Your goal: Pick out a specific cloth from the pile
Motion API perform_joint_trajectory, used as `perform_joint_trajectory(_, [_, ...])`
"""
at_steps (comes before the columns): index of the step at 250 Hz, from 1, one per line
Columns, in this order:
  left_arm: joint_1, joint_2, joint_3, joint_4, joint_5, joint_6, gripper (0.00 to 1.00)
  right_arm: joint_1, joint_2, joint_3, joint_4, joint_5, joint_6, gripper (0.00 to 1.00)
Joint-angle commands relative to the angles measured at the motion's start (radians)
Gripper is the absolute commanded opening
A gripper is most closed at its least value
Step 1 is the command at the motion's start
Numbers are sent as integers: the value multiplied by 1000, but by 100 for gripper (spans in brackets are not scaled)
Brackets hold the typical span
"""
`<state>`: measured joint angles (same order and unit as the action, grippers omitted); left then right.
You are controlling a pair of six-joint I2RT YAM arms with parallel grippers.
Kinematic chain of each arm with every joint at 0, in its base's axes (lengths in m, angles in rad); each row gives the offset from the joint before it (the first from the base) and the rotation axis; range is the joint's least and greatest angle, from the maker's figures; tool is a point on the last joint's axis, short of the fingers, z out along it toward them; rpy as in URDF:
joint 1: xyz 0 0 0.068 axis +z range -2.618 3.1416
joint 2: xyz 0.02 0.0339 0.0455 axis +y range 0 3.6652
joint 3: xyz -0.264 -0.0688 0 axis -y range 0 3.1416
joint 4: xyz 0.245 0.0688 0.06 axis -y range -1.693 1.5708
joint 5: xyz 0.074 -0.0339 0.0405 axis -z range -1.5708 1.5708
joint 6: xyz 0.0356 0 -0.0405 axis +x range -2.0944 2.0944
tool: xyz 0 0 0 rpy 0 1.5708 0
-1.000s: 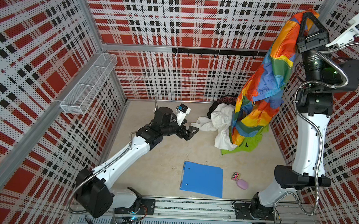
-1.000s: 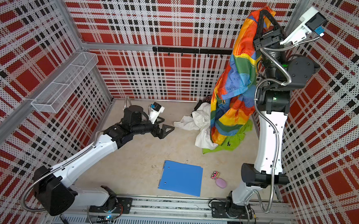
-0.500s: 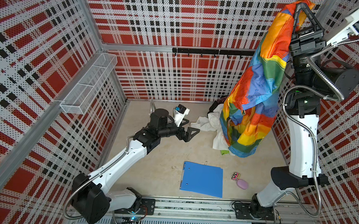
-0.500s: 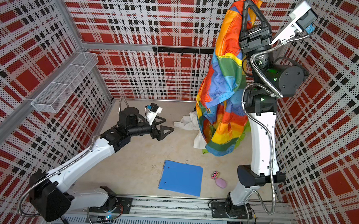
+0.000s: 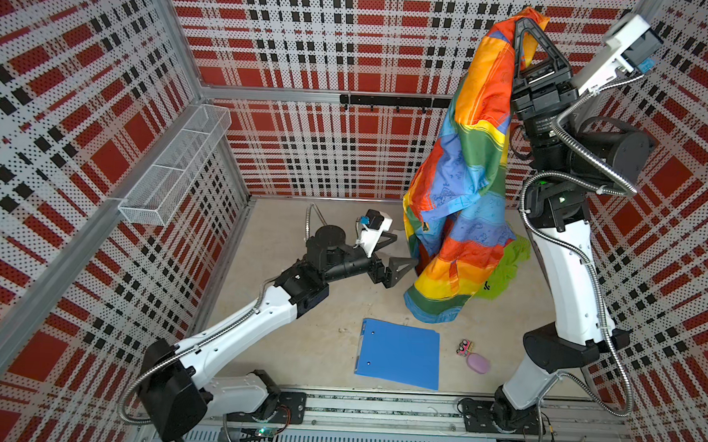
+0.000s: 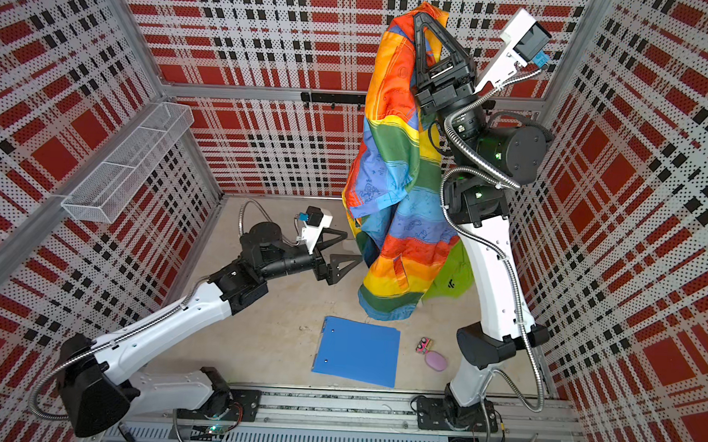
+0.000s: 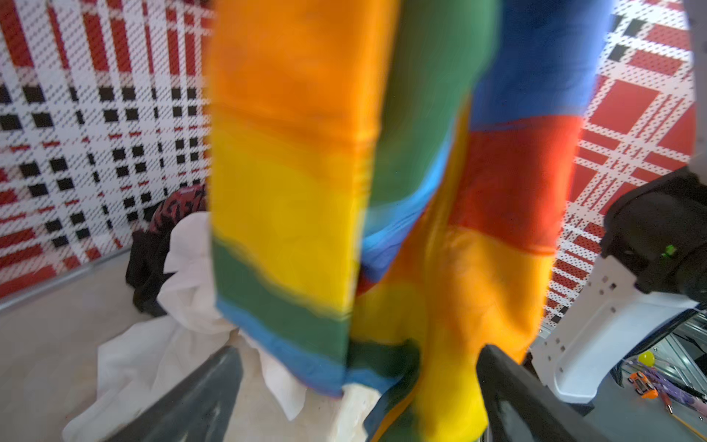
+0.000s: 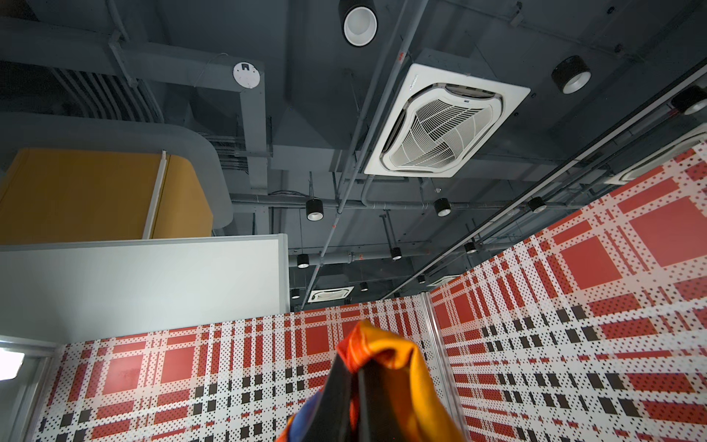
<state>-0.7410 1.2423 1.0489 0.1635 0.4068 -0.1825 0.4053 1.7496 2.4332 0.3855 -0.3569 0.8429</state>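
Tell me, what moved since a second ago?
The right gripper swung the cloth leftward, off the pile, toward the middle. The open left gripper slid toward its hanging end. Nothing was grabbed or dropped: the right gripper stayed shut on the cloth. The blue folder did not move.

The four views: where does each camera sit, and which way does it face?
Top views: high over the front rail, looking down into the cell; both arms show, left pincer open, right pincer raised, shut on the cloth.
Left wrist: on the low left arm, facing the hanging cloth and the pile; its two fingers show.
Right wrist: on the raised arm, facing the ceiling; shut fingers show.
Shared: every view shows the cloth.
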Motion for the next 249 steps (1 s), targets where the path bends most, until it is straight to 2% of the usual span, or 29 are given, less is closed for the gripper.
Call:
perform_joint_trajectory(1, [-35, 11, 16, 193, -92, 4, 99, 9, -17, 3, 43, 26, -31, 6])
perform_joint_trajectory(21, [-56, 41, 18, 263, -143, 16, 99, 10, -26, -16, 46, 28, -31, 6])
perform_joint_trajectory(69, [-86, 139, 85, 283, -448, 28, 99, 18, -34, -27, 48, 19, -29, 6])
perform_joint_trajectory(90, [-87, 173, 111, 290, -503, 37, 99, 23, -39, -30, 40, 19, -36, 6])
perform_joint_trajectory(113, [-86, 198, 130, 312, -487, 43, 99, 25, -48, -34, 38, 16, -40, 6])
perform_joint_trajectory(142, [-86, 206, 141, 361, -369, 46, 99, 26, -58, -64, 36, 18, -43, 6])
perform_joint_trajectory(160, [-86, 215, 153, 374, -337, 44, 100, 26, -67, -82, 39, 19, -43, 6])
perform_joint_trajectory(214, [-74, 237, 192, 399, -248, 4, 39, 26, -91, -139, 55, 22, -39, 6])
perform_joint_trajectory(249, [-75, 225, 197, 413, -188, -23, 13, 26, -108, -163, 35, 37, -57, 6])
